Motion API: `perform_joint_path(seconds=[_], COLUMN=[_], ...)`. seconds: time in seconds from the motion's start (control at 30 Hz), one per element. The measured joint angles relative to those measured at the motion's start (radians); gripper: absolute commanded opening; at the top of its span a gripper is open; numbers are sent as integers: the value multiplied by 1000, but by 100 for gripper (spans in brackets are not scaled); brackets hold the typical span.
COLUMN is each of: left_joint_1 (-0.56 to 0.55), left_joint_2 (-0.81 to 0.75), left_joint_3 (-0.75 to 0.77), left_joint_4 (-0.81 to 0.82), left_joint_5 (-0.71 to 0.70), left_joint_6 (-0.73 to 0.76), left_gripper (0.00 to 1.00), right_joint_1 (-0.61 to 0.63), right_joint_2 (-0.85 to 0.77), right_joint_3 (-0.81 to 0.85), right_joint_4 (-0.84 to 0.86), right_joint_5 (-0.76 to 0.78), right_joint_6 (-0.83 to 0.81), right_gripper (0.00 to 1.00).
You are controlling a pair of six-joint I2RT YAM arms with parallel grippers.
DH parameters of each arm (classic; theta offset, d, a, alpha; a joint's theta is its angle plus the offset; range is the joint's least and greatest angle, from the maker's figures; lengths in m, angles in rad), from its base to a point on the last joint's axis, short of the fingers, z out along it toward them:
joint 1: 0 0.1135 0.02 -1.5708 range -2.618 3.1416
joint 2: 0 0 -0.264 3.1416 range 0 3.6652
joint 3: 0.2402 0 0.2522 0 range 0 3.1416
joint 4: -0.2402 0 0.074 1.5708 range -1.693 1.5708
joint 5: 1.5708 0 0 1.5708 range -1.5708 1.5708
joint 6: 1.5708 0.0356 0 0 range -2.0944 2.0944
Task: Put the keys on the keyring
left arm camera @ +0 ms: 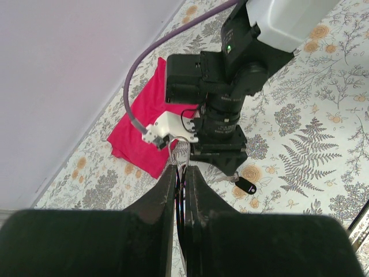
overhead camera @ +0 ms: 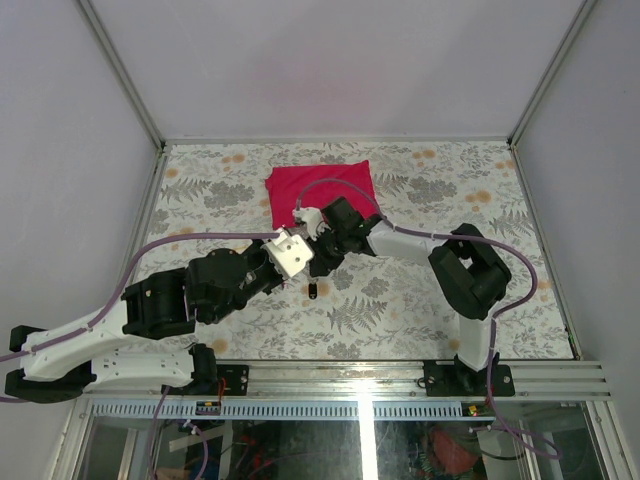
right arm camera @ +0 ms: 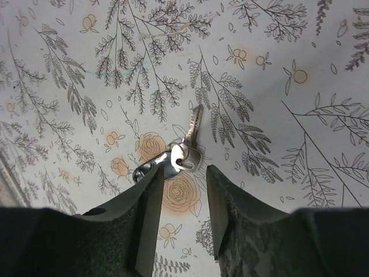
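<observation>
One key lies flat on the flowered table: a silver blade [right arm camera: 195,126] with a black head [left arm camera: 247,186], seen in the top view as a small dark spot [overhead camera: 313,290]. My right gripper [right arm camera: 184,169] hangs just above it, open, with nothing between the fingers; its left finger hides part of the black head. In the left wrist view my left gripper [left arm camera: 181,167] is shut on the keyring [left arm camera: 182,151], a thin silver wire that sticks out past the fingertips. Both grippers meet at mid-table, left [overhead camera: 303,260] and right [overhead camera: 325,255]. No other keys show.
A red cloth [overhead camera: 320,190] lies flat behind the grippers, toward the back of the table [overhead camera: 500,270]. The right arm's black wrist [left arm camera: 222,98] stands close in front of the left gripper. Grey walls close in the sides and back.
</observation>
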Motion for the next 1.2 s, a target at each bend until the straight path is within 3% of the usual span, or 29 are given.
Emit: perform_joint_path(seconds=[0.37,0.77,1.2], left_joint_1=[0,0,0], left_joint_2=[0,0,0], left_joint_3=[0,0,0], left_joint_4=[0,0,0], left_joint_5=[0,0,0], left_joint_6=[-4,-7,-8], left_gripper=[0,0,0], right_joint_1=[106,126,132], right_joint_2=[15,79,101], right_joint_3=[72,111,127], right_joint_4=[-42,-99,-129], right_joint_5=[193,242,246], right_joint_6=[9,-11,-21], right_gripper=[45,47,40])
